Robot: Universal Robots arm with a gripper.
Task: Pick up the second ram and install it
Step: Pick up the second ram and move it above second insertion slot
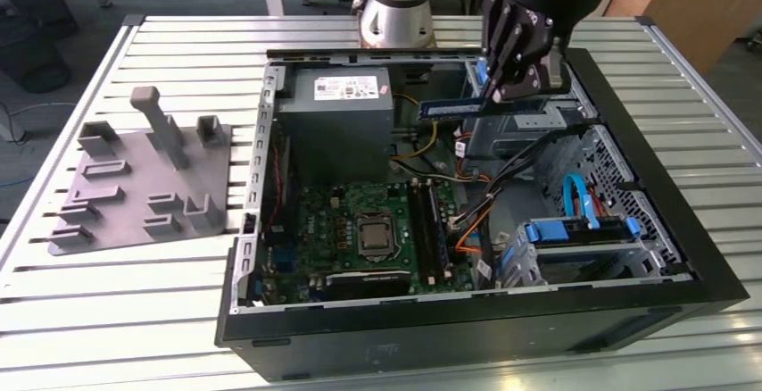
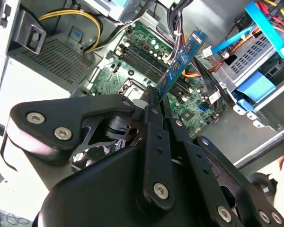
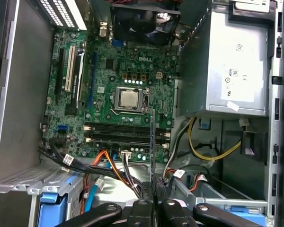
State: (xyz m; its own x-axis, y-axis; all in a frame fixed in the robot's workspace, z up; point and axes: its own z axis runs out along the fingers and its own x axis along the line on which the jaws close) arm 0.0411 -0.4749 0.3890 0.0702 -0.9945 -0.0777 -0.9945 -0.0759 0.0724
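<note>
Gripping the second ram (image 1: 452,109) by one end, the gripper (image 1: 491,96) has its jaws closed on the stick and holds it in the air over the open computer case (image 1: 476,342), apart from the board below; the case lies on its side on a slatted table (image 1: 120,320) and contains a green motherboard (image 1: 357,221) with a filled processor socket (image 3: 129,98), a grey power supply (image 1: 339,110) just to the exterior view's left of the stick, a drive cage (image 1: 595,235) with blue parts, and loose orange and yellow cables; in the first wrist view the stick shows edge-on as a thin line across the long black memory slots (image 3: 123,133); whether any slot is already filled is hard to make out; the arm is cut off at the exterior view's upper edge; a grey moulded fixture (image 1: 143,177) sits on the table beside the case.
</note>
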